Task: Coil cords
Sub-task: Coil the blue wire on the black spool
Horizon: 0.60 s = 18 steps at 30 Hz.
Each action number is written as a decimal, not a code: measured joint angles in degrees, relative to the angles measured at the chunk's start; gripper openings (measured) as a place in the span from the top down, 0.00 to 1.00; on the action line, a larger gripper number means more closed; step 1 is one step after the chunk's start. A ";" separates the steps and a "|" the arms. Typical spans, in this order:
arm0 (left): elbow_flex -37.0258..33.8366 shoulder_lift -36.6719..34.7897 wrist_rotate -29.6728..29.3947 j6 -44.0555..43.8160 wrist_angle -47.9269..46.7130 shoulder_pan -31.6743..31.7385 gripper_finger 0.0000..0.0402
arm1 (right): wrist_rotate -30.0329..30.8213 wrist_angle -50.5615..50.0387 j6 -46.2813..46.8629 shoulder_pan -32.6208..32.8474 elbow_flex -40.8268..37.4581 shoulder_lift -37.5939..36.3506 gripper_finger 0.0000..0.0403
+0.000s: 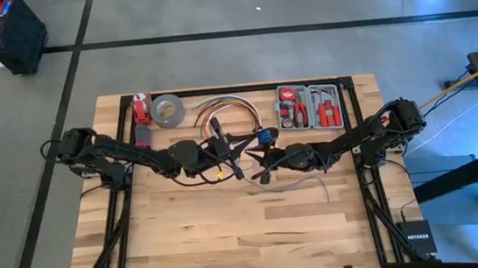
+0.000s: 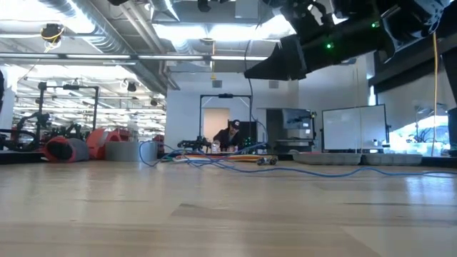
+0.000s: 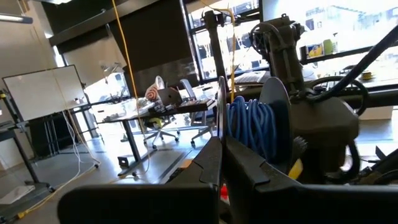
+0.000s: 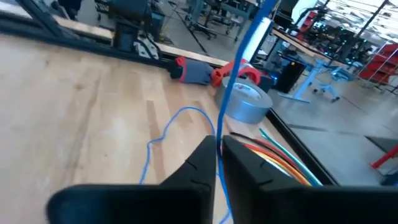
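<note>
The cord is a thin blue wire. Part of it is wound into a coil between the two grippers; the coil also shows in the left wrist view. A loose length lies on the table, with a loop of it in the right wrist view. My left gripper is shut on the rim of the cord's spool over the table's middle. My right gripper is shut on the cord just right of it. In the low view the cord lies along the far table. My left gripper pinches the thin rim of the spool between its two fingers, and the wound cord is just beside the fingertips. My right gripper pinches a single strand of the blue cord between its two fingers, slanting down toward the table. Beyond the fingers the cord runs on straight and taut, clear of the table. A slack loop lies on the wood beyond.
At the far edge are a grey tape roll, a red and blue object, an arched bundle of orange, red and white cables and an open tool case. The near half of the table is bare wood.
</note>
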 joint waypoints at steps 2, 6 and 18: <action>0.00 0.00 -0.02 0.05 0.00 0.00 1.00 | -0.07 -0.17 -1.31 0.26 0.00 0.00 0.97; 0.00 0.00 -1.94 0.28 -0.15 0.14 1.00 | 3.99 -0.48 -6.58 4.51 1.53 -0.04 0.98; 0.02 0.02 -9.42 0.51 -5.57 1.38 1.00 | 19.57 -12.91 -16.62 13.90 13.31 -0.17 0.99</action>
